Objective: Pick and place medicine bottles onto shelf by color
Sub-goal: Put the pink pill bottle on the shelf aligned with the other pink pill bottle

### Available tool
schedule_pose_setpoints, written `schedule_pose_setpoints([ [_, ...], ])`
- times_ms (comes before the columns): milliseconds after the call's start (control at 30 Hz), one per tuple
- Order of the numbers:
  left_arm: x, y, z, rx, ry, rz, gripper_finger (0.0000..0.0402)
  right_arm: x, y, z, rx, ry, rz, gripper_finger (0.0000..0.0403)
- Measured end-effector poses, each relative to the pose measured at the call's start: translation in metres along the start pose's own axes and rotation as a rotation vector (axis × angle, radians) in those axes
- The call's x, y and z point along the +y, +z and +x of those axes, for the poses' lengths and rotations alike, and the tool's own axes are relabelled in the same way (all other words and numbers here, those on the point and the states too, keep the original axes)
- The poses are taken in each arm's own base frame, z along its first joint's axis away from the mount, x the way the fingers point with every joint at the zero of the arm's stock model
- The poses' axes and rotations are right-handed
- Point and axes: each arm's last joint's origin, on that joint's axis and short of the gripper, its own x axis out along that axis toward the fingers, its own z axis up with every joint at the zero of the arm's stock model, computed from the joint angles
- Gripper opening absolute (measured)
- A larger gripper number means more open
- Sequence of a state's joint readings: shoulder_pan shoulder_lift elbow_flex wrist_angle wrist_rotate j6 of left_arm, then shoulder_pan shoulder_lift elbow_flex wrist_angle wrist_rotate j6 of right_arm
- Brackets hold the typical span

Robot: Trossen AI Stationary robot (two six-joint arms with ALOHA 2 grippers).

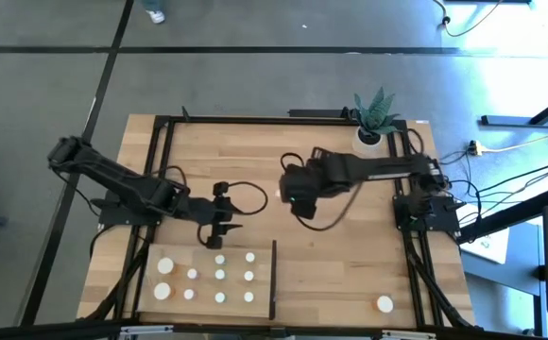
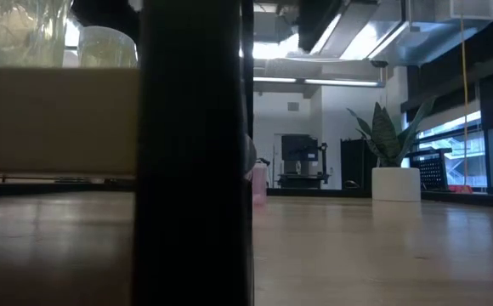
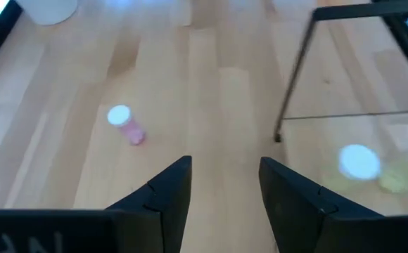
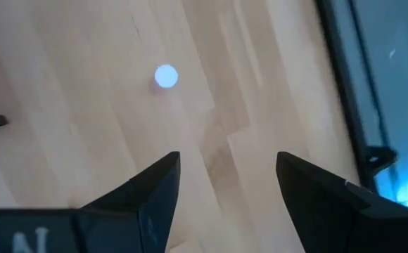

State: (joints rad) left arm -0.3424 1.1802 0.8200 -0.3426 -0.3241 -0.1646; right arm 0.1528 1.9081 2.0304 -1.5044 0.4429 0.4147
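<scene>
High view: ten white-capped bottles (image 1: 220, 275) are seen standing on the shelf (image 1: 260, 300).
Stray bottle (image 1: 385, 303): set right of the shelf.
Left gripper (image 1: 225, 232): spread, held empty just above the shelf.
Right gripper (image 1: 286, 192): spread, empty, farther off.

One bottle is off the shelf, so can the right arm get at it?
Probably yes: the lone bottle stands on bare tabletop on the right arm's side, and the right gripper is open and empty.
</scene>
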Motion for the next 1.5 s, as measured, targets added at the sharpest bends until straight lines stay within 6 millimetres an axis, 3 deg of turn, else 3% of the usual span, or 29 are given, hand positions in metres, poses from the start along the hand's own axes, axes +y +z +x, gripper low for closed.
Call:
schedule_pose_setpoints([
  [300, 0.014, 0.003, 0.021, 0.009, 0.022, -0.034, 0.0158, 0.008, -0.031, -0.053, -0.126, -0.009, -0.001, 0.0236],
  [633, 0.023, 0.007, 0.030, -0.016, 0.019, -0.020, 0.0159, 0.025, -0.060, -0.085, -0.232, -0.017, -0.042, 0.0236],
  [800, 0.029, 0.005, 0.036, 0.005, 0.039, -0.029, 0.0160, 0.032, -0.075, -0.086, -0.274, -0.069, -0.040, 0.0236],
  [1000, 0.034, 0.004, 0.049, 0.009, 0.054, -0.022, 0.0160, 0.035, -0.090, -0.075, -0.284, -0.135, 0.003, 0.0236],
  [1500, 0.047, -0.004, 0.099, 0.008, 0.075, -0.023, 0.0159, 0.040, -0.101, -0.057, -0.229, -0.167, -0.020, 0.0236],
])
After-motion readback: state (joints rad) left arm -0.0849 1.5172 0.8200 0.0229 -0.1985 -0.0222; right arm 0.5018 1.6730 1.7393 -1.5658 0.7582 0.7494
